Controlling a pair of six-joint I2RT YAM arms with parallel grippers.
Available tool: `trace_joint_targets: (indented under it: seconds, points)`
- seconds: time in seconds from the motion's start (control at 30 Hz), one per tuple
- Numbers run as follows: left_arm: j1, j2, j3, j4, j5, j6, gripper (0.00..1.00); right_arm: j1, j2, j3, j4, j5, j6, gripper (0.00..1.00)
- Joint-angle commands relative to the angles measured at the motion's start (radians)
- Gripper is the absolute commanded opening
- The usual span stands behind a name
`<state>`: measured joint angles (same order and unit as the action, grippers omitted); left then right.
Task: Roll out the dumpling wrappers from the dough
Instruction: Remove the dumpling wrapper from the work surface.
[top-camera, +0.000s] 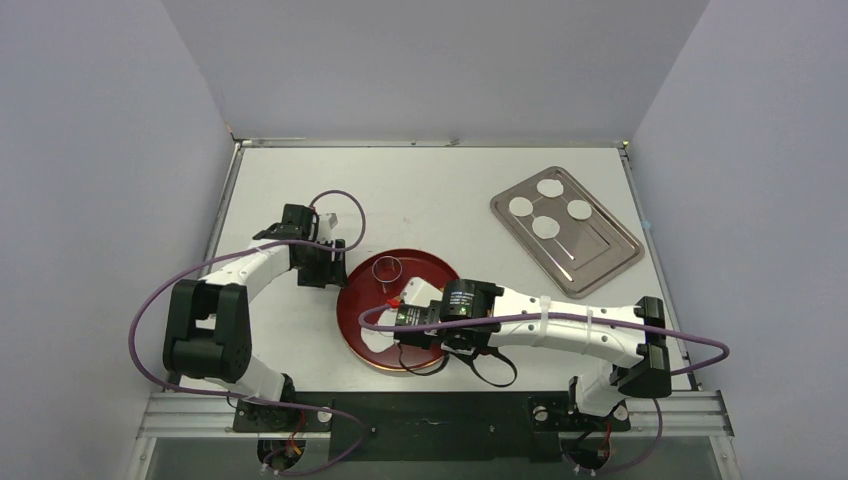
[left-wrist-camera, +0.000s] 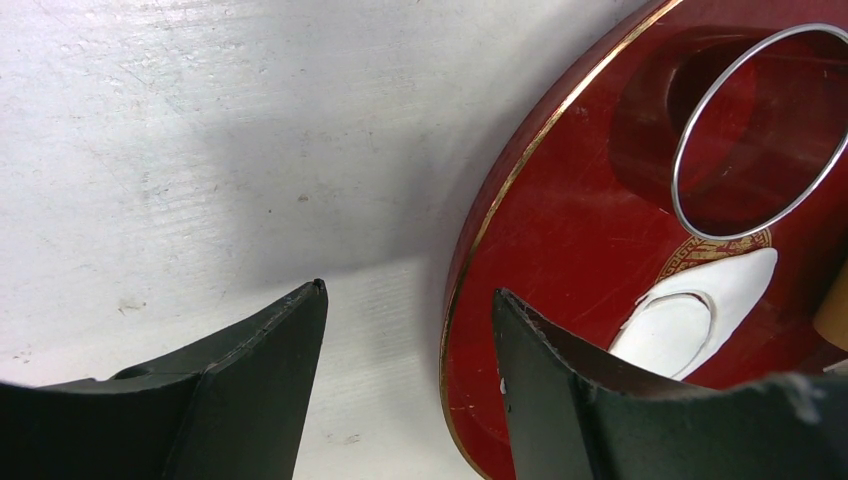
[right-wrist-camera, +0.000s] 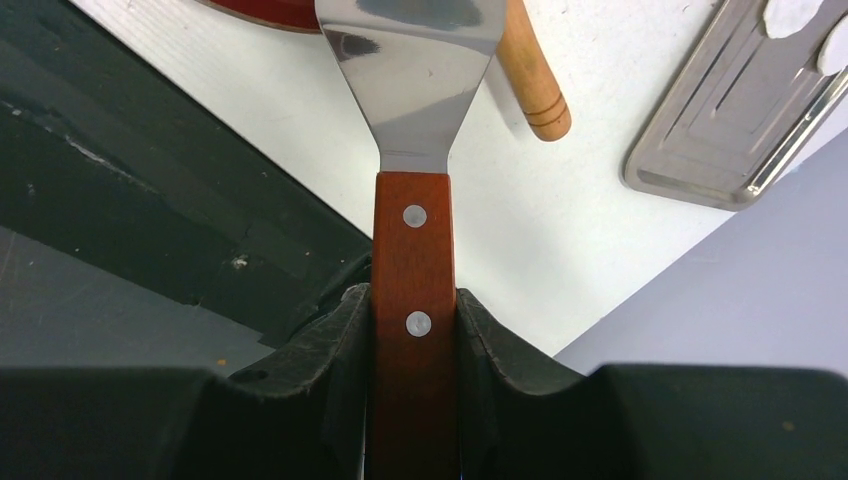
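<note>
Desk (top-camera: 420, 190): white, carries everything listed.
Plate (top-camera: 358, 300): red, round, gold rim, at the middle of the near half of the desk.
Ring (top-camera: 388, 267): thin metal hoop lying on the far part of the plate, apart from the dough.
Dough (left-wrist-camera: 735, 280): thin white sheet with an uneven edge, flat on the plate just nearer than the ring. A curved cut line marks off a rounded piece inside it.
Tray (top-camera: 600, 255): flat steel, set at an angle at the far right, well apart from the plate.
Wrappers (top-camera: 549, 187): four white discs on the far end of the tray, close together in a diamond, not touching.
Left hand (left-wrist-camera: 408, 290): spread and holding nothing, low at the plate's left rim. In the wrist view one finger (left-wrist-camera: 250, 400) stands over bare desk and the other over the plate, with the gold rim between them.
Right hand (right-wrist-camera: 412, 300): pinching the spatula by its handle, over the near right part of the plate in the top view.
Spatula (right-wrist-camera: 415, 80): steel blade, red-brown riveted wooden handle, pointing straight out from the right hand. Where its tip lies cannot be told.
Rolling pin (right-wrist-camera: 530, 70): plain wood, one grooved end showing on the desk just beside the blade.
</note>
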<state>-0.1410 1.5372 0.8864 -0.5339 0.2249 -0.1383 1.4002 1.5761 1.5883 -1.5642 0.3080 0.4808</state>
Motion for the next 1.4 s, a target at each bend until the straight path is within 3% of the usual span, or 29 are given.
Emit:
trace_joint_targets:
  seconds: [0.0,0.83,1.0,1.37]
  points:
    - [0.013,-0.038,0.026,0.020,0.016,-0.001,0.59,-0.009,0.017,0.035,-0.004,0.094,-0.018,0.00]
    - [0.029,-0.065,0.010,0.021,0.019,-0.003,0.59,-0.065,0.079,0.152,0.077,0.231,-0.196,0.00]
    - [0.027,-0.062,0.015,0.025,0.024,-0.013,0.59,-0.077,0.081,0.168,0.151,0.233,-0.322,0.00]
    - [0.028,-0.041,-0.016,0.047,0.029,-0.031,0.59,-0.020,0.118,0.145,0.220,0.428,-0.617,0.00]
